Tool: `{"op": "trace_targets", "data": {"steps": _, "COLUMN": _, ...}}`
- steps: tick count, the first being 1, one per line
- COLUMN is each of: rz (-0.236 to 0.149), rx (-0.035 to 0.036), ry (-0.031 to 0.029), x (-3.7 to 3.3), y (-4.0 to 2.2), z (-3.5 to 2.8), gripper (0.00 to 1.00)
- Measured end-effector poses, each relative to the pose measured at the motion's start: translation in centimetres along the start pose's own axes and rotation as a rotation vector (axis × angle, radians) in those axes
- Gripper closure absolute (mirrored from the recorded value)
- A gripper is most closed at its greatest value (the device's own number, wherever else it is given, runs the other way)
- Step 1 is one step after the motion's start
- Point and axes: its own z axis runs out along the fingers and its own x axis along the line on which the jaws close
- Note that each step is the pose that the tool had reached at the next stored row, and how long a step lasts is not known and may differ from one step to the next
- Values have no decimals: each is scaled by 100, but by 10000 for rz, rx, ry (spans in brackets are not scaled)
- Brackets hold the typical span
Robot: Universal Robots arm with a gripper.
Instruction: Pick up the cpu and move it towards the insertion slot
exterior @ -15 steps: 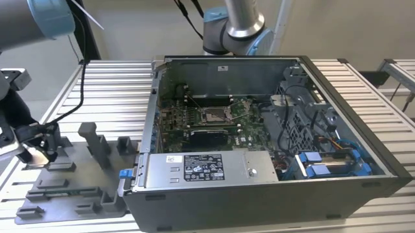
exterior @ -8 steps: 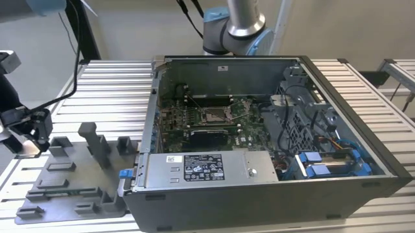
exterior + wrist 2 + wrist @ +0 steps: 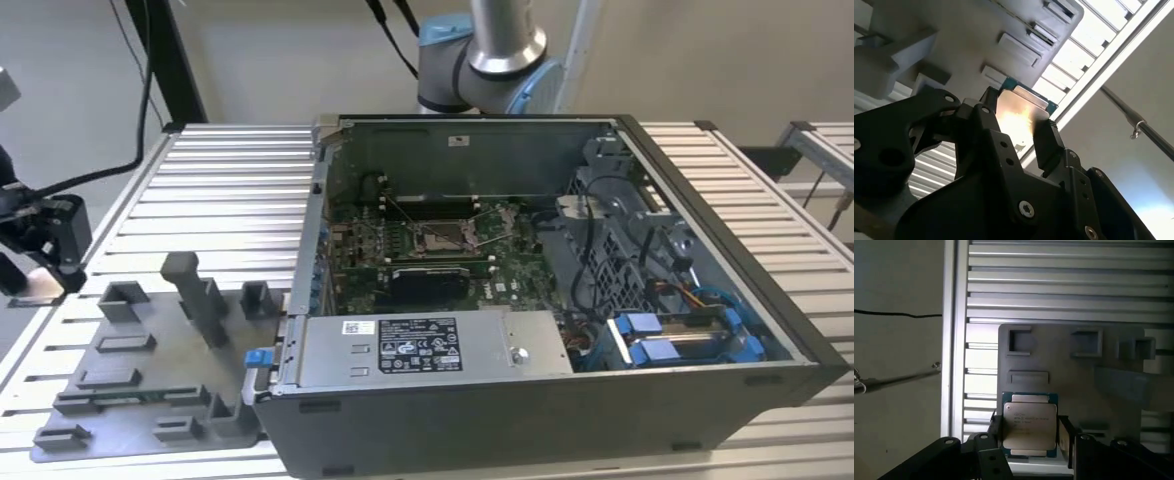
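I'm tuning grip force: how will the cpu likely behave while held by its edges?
The cpu looks like a thin, flat plate with a metal top, so it probably won't flex and is likely light. The gripper pinches only two narrow edges, so it may slip or twist if jolted.
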Motion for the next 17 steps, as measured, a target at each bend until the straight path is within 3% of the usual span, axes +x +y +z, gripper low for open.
{"op": "trace_targets", "data": {"steps": 17, "rz": 0, "rx": 1, "ry": 1, "x": 19, "y": 30, "z": -772, "gripper": 100}}
